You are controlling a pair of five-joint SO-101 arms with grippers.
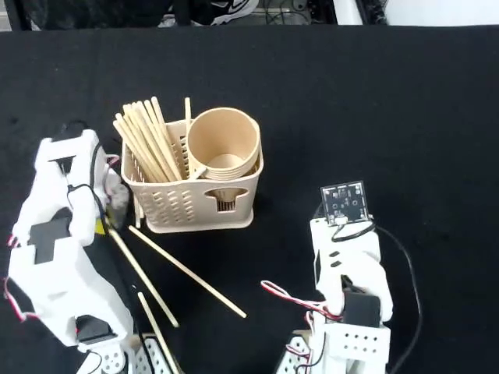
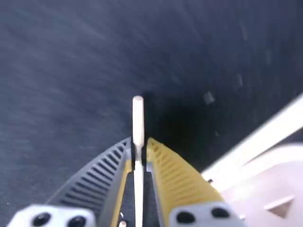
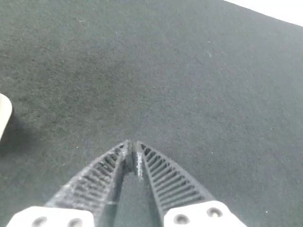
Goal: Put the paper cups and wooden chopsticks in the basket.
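Left wrist view: the left pincer (image 2: 138,144) pinches one wooden chopstick (image 2: 138,118) just beside the basket (image 1: 195,209). The right pincer (image 3: 132,145) is pressed together above the black counter (image 1: 390,101). Stacked paper cups (image 1: 224,140) and a chopstick bundle (image 1: 146,140) stand in the basket. Loose chopsticks (image 1: 187,272) lie on the counter near it.

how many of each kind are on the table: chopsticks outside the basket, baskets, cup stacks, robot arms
chopsticks outside the basket: 3
basket: 1
stack of paper cups: 1
robot arms: 2
total: 7
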